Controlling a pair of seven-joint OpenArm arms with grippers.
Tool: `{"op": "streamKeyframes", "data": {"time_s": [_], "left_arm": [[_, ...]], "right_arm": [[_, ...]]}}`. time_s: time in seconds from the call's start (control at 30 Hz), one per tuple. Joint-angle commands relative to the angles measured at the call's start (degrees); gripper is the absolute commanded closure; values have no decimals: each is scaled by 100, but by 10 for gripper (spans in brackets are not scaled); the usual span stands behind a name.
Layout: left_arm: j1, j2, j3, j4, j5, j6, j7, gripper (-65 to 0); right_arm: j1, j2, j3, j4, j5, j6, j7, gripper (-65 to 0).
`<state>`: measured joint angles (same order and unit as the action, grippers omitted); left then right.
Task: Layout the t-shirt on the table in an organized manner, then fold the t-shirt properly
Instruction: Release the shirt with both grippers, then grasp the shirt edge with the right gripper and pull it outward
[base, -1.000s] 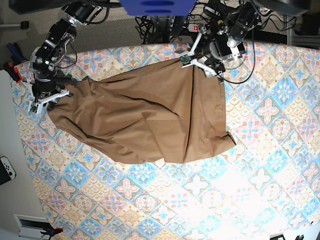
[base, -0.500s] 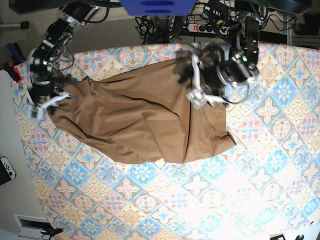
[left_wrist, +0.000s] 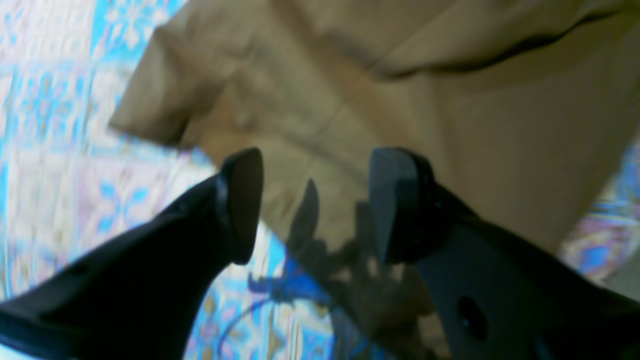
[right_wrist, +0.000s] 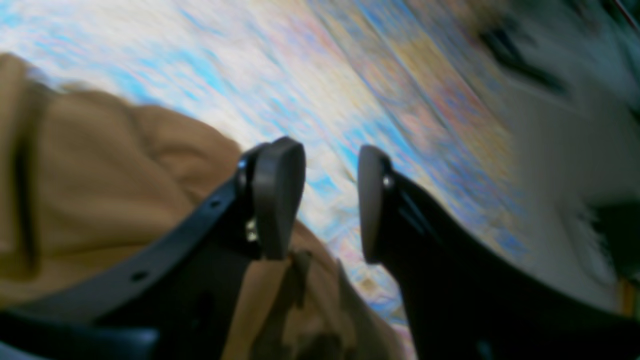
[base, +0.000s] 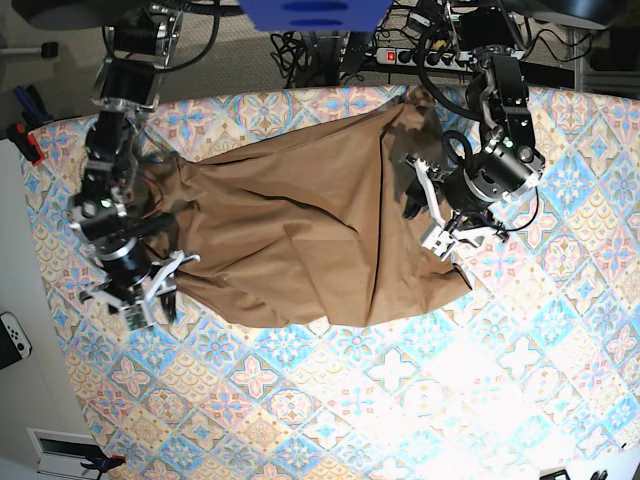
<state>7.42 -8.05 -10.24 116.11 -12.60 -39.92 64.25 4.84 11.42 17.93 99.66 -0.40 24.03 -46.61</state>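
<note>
The tan-brown t-shirt (base: 300, 230) lies spread but wrinkled across the back half of the patterned table (base: 400, 400), with a long crease down its right part. My left gripper (base: 425, 215) hovers over the shirt's right side, open, with nothing between its fingers (left_wrist: 240, 205). The left wrist view shows cloth (left_wrist: 400, 90) just below it and a shirt corner on the tiles. My right gripper (base: 150, 295) stands open at the shirt's lower-left edge. In the right wrist view the cloth (right_wrist: 100, 175) bunches beside and under the left finger (right_wrist: 277, 195), and the gap between the jaws shows table with cloth below it.
Cables and a power strip (base: 400, 55) lie behind the table's back edge. A white controller (base: 12, 340) sits on the floor at the left, and a red-handled tool (base: 25, 140) is near the back-left corner. The table's left edge runs close to my right arm.
Both grippers have left the shirt's back edge and swung toward the front: the left over the shirt's right side, the right down along its left edge. The shirt's back-right corner now bunches up.
</note>
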Motion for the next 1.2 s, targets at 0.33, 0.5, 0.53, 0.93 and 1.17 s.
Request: {"op": "streamKeyframes", "data": {"time_s": [0.33,0.5,0.53,0.93,1.17], "left_arm": [[502,54,668,-337,930,-8,-144,-313],[643,54,633,-328,939,-8,-126,-313],[643,54,633,-328,948,-8,-108,-313],[722,54,659,-319,939,-8,-108,-312],[827,54,633,-99,957,-8,-100,-312]], "right_arm": [[944,207,-1042,-1618,-78,-60,534,-213],[988,216,-1314,-2568,-78,-60,1096,-213],[1085,216,-1358,-2726,-78,-60,1202,-213],[1674,216,-1534,-3948,-78,-52,1747,-213],[1700,313,-1534,-4634,-87,-52,2265,-213]]}}
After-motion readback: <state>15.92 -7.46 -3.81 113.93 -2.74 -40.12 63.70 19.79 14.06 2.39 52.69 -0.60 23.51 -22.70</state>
